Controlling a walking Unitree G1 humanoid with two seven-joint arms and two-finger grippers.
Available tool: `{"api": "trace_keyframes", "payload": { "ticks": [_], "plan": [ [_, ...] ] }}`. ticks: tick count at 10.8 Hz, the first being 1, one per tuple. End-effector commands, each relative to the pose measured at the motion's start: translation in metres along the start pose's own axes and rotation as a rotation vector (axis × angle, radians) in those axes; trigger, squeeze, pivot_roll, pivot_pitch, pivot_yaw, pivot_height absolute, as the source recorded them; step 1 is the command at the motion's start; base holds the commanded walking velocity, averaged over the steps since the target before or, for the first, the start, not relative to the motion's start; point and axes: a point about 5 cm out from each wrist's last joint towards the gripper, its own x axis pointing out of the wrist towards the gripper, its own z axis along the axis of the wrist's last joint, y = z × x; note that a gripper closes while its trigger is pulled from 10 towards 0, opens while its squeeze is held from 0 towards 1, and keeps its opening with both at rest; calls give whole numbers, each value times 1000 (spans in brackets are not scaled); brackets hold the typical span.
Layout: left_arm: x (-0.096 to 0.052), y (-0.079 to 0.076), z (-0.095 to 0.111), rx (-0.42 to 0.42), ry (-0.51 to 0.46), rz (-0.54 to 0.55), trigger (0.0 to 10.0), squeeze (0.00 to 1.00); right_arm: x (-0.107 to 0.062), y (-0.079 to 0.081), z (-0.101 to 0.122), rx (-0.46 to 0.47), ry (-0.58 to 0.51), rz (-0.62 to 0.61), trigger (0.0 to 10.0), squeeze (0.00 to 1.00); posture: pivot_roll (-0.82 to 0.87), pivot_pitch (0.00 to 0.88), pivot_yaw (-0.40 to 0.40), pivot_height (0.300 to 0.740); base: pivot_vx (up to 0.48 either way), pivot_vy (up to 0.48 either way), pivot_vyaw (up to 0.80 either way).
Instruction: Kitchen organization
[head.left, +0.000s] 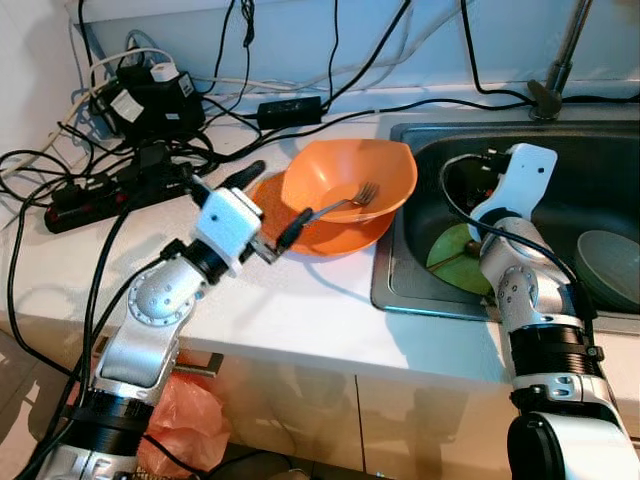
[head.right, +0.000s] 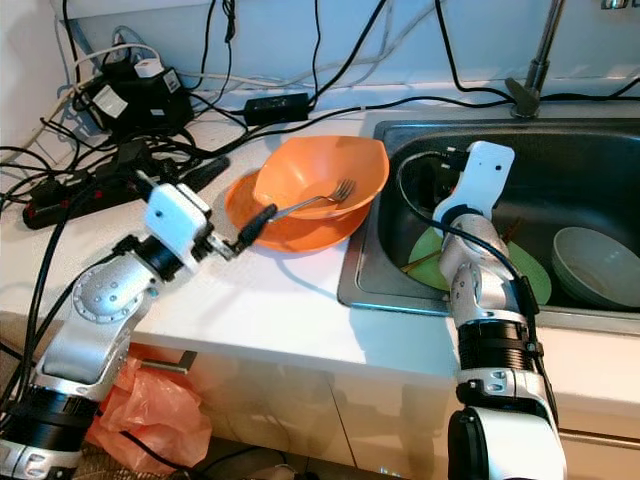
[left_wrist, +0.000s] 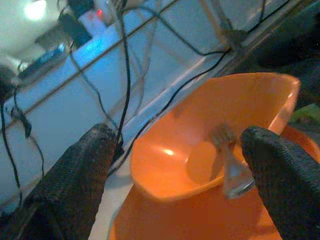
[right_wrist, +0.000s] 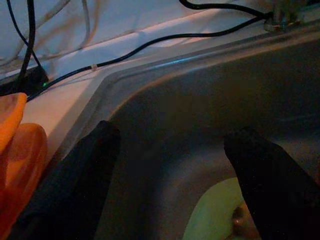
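An orange bowl (head.left: 340, 165) sits on an orange plate (head.left: 325, 238) on the white counter, just left of the sink (head.left: 400, 292). A metal fork (head.left: 345, 203) rests in the bowl, its handle sticking out toward me. My left gripper (head.left: 280, 190) is open at the bowl's left rim. One of its fingers (left_wrist: 285, 185) is right beside the fork's handle end, the other well away. My right gripper (right_wrist: 172, 135) hangs open inside the sink, above a green plate (head.left: 450, 258).
A grey bowl (head.left: 605, 265) lies at the sink's right side, and the faucet (head.left: 555, 70) stands behind. Power strips, adapters and tangled black cables (head.left: 130, 110) crowd the counter's back left. An orange plastic bag (head.left: 185, 415) hangs below the counter edge.
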Motion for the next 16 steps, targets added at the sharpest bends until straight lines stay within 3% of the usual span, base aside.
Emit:
{"api": "trace_keyframes", "payload": {
  "ticks": [1, 6, 7, 8, 9, 10, 11, 12, 14, 15, 16],
  "plan": [
    [0, 1, 4, 36, -12, -25, 10000, 0, 1, 10, 3, 16, -5, 32, 10000, 0, 115, 29, 149, 740, 0, 0, 0],
    [-7, -15, -16, 139, 27, -180, 10000, 0, 0, 15, 6, 33, -11, 62, 10000, 0, 117, 25, 155, 740, 0, 0, 0],
    [-8, -12, -19, 142, 38, -177, 8706, 0, -2, 20, 6, 37, -7, 104, 10000, 0, 115, 25, 157, 740, 0, 0, 0],
    [-8, -9, -22, 157, 46, -172, 8863, 0, -6, 26, 5, 32, 11, 182, 10000, 0, 116, 25, 158, 740, 0, 0, 0],
    [-7, -6, -22, 160, 46, -169, 8275, 0, -12, 30, 5, 9, 24, 264, 10000, 0, 114, 27, 159, 740, 0, 0, 0],
    [-5, -2, -22, 162, 41, -166, 5137, 0, -16, 29, 5, -2, 32, 294, 10000, 0, 111, 29, 159, 740, 0, 0, 0],
    [-2, 0, -22, 167, 28, -166, 0, 0, -17, 26, 3, -5, 39, 285, 10000, 0, 105, 29, 162, 740, 0, 0, 0],
    [-1, 0, -21, 171, 23, -168, 275, 0, -18, 27, 2, -4, 42, 290, 10000, 0, 104, 29, 165, 740, 0, 0, 0],
    [3, -3, -22, 181, 13, -198, 3098, 0, -23, 33, 2, 1, 55, 329, 10000, 0, 105, 31, 171, 740, 0, 0, 0],
    [3, -4, -24, 180, 14, -212, 1059, 0, -25, 34, 2, -2, 54, 348, 10000, 0, 106, 31, 174, 740, 0, 0, 0],
    [4, -4, -24, 176, 13, -217, 0, 0, -27, 33, 4, -4, 52, 370, 10000, 0, 106, 31, 174, 740, 0, 0, 0]
  ]
}}
